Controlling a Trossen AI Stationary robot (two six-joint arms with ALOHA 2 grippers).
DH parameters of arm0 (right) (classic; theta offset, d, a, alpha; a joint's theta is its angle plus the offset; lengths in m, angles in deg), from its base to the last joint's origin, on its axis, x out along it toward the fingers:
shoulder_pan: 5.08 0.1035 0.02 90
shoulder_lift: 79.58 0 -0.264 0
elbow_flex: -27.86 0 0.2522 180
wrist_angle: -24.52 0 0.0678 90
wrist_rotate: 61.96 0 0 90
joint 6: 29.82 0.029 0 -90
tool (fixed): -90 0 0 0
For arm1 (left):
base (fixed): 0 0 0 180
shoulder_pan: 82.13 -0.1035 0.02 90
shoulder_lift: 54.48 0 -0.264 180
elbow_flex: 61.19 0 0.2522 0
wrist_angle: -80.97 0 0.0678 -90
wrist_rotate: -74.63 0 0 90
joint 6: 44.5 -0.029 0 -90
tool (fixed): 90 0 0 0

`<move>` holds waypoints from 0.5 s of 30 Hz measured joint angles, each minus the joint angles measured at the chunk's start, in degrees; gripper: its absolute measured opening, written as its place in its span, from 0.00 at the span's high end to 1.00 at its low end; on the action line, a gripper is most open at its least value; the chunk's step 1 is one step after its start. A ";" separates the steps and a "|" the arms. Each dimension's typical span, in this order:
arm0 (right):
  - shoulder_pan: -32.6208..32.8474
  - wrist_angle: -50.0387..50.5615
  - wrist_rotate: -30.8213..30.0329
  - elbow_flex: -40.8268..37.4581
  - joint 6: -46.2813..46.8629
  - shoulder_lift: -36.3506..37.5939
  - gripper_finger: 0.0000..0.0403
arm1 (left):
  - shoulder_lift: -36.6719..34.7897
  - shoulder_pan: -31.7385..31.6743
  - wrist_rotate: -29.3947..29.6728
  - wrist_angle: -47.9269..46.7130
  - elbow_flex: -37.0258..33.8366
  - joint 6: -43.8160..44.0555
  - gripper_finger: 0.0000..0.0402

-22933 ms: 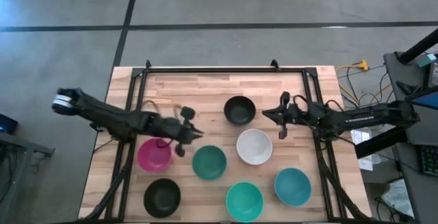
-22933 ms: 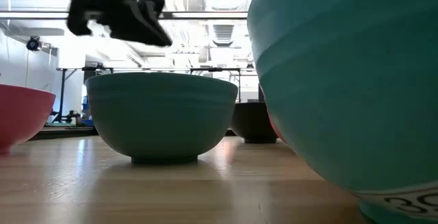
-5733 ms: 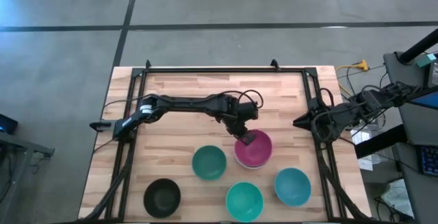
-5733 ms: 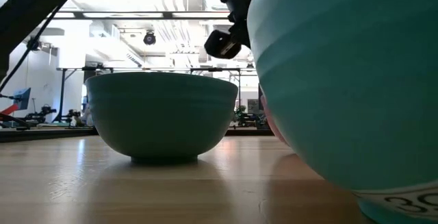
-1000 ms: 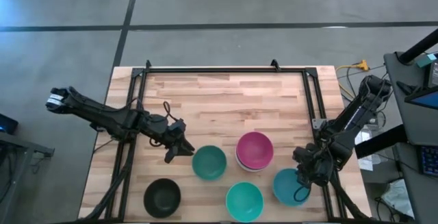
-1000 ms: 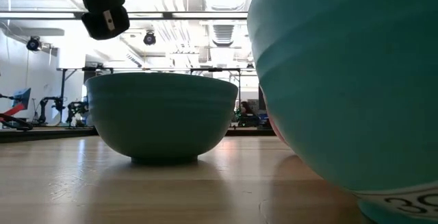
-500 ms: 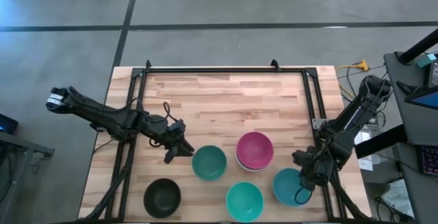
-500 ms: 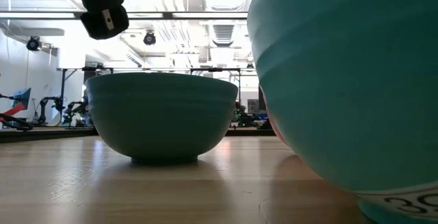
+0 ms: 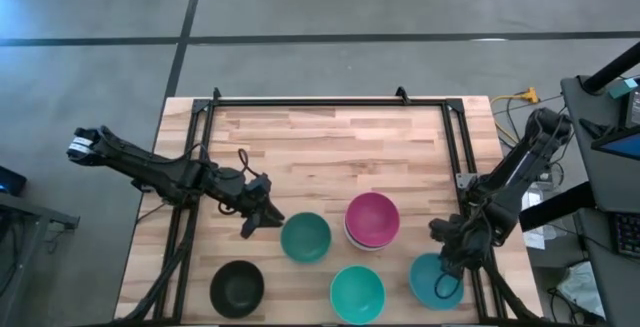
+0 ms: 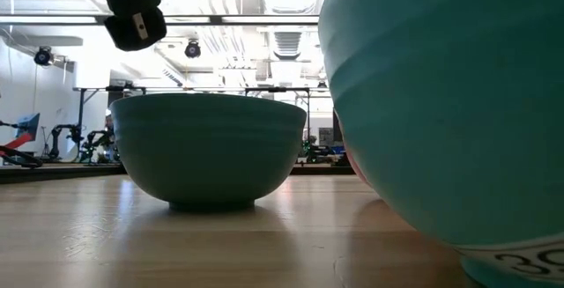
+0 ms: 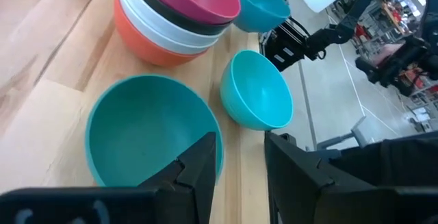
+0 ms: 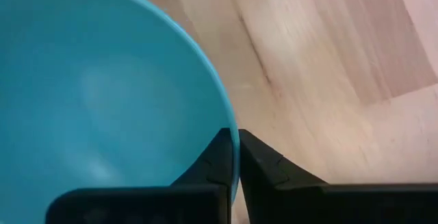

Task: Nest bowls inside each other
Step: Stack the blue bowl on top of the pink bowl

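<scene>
The wooden desk [image 9: 320, 147] carries the bowls: a stack topped by the magenta bowl [image 9: 372, 217] at centre, the dark teal bowl [image 9: 305, 237] beside it, the turquoise bowl [image 9: 357, 294] and black bowl [image 9: 238, 289] nearer the front. The right gripper [image 9: 447, 263] has its jaws pinched on the blue bowl's [image 9: 432, 279] rim. The left gripper [image 9: 262, 219] hovers beside the dark teal bowl, jaws apart and empty.

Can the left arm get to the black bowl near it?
Probably yes. The left end effector hangs open not far from the black bowl, and nothing lies between them. The dark teal bowl sits off to the side.
</scene>
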 joint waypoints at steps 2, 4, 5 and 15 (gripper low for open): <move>0.00 0.78 0.00 0.53 0.00 1.18 0.97 | 0.00 0.00 0.18 0.02 0.00 -0.01 0.73; -0.38 2.51 0.00 1.67 0.00 2.34 0.98 | 0.00 0.00 0.26 -0.01 0.00 0.00 0.73; -0.73 3.63 -0.08 2.50 -0.07 2.98 0.98 | -0.02 0.00 0.26 0.03 0.00 0.00 0.73; -13.29 9.63 -11.47 17.65 -15.30 5.50 0.97 | 0.28 0.00 0.62 3.06 0.00 -0.04 0.73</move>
